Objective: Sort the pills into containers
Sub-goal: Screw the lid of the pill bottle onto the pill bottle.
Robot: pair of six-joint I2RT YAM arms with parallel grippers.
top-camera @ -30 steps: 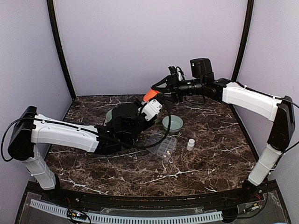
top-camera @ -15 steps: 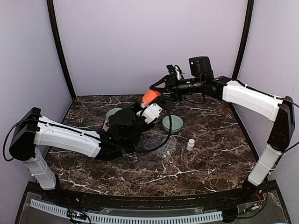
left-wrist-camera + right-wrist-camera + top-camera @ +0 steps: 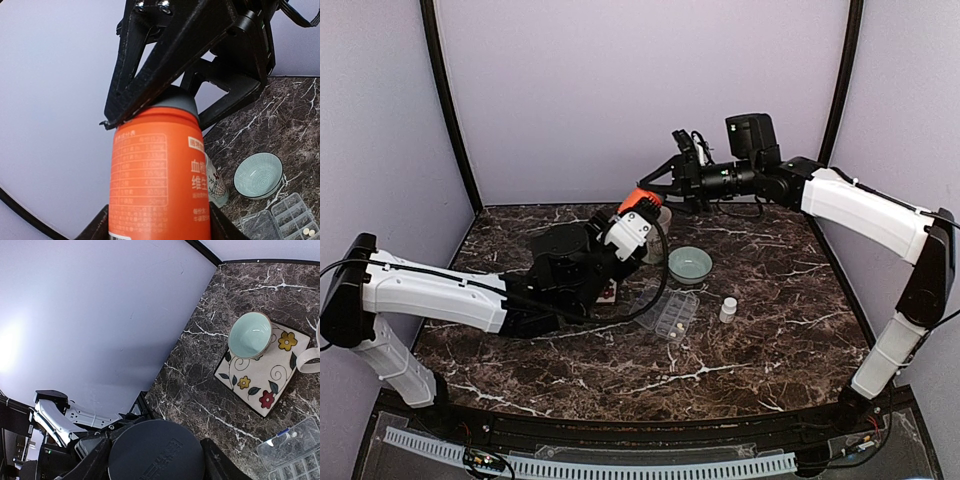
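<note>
Mid-air near bowl [image 3: 690,265], left jaws grasp bottle [image 3: 160,175], right jaws flank cap [image 3: 156,450], grip unclear

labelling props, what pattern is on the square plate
Cream square plate with yellow and red flowers, dark vines; clearest in right wrist view.

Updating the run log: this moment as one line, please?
left pincer: holding orange bottle aloft | right pincer: astride grey cap on bottle, grip unclear | pill box: open, two pills inside
</note>
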